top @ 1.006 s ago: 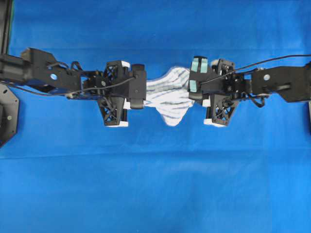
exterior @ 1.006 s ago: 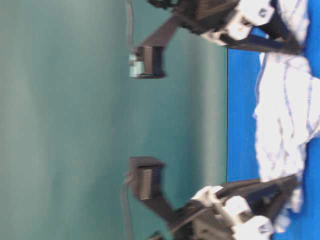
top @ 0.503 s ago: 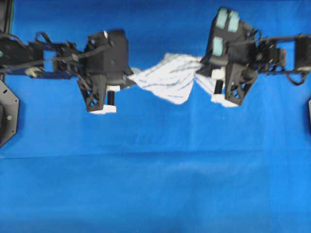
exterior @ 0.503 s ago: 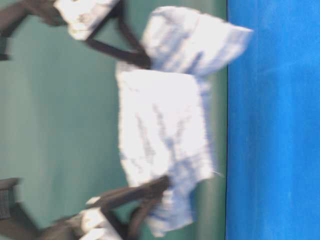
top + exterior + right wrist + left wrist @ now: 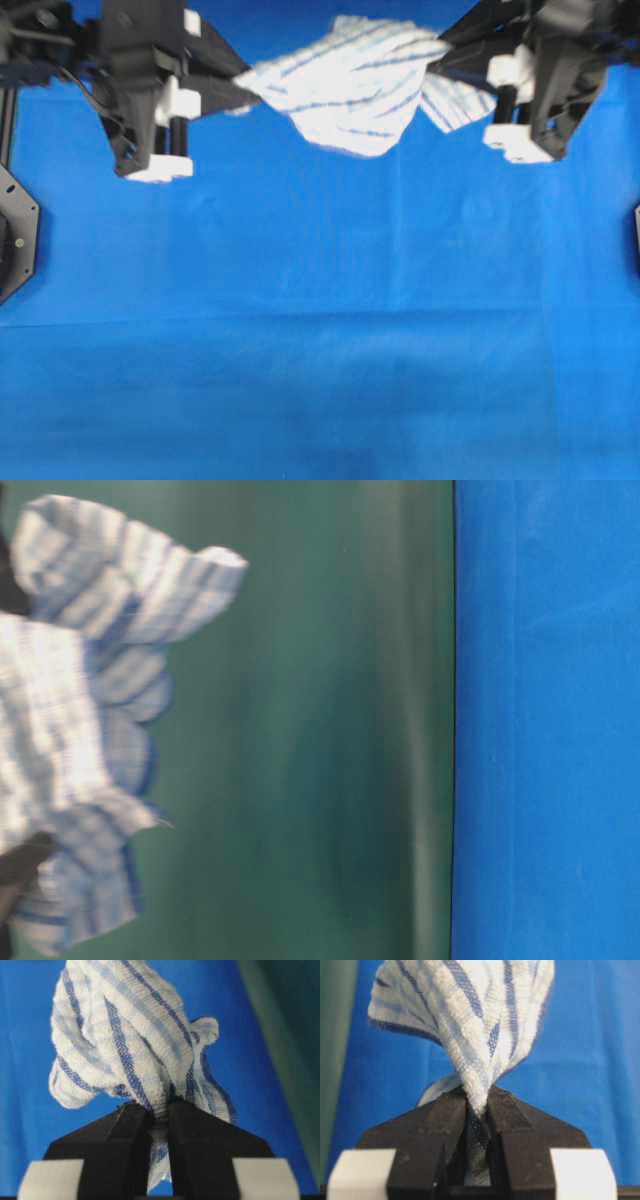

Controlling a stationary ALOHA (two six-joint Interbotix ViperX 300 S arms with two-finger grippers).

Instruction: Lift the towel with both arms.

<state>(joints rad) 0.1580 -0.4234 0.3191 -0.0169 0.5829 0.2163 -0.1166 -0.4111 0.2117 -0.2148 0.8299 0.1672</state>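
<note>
Plain blue tablecloth [image 5: 320, 330] filling the overhead frame, green wall [image 5: 320, 720] only in the table-level and wrist views, towel [image 5: 345, 85] hanging at top centre, left gripper [image 5: 477, 1110] and right gripper [image 5: 159, 1110] each clamped on a bunched end, seen in wrist views.

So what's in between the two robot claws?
In the overhead view, only the towel spans between the left gripper and right gripper.
</note>
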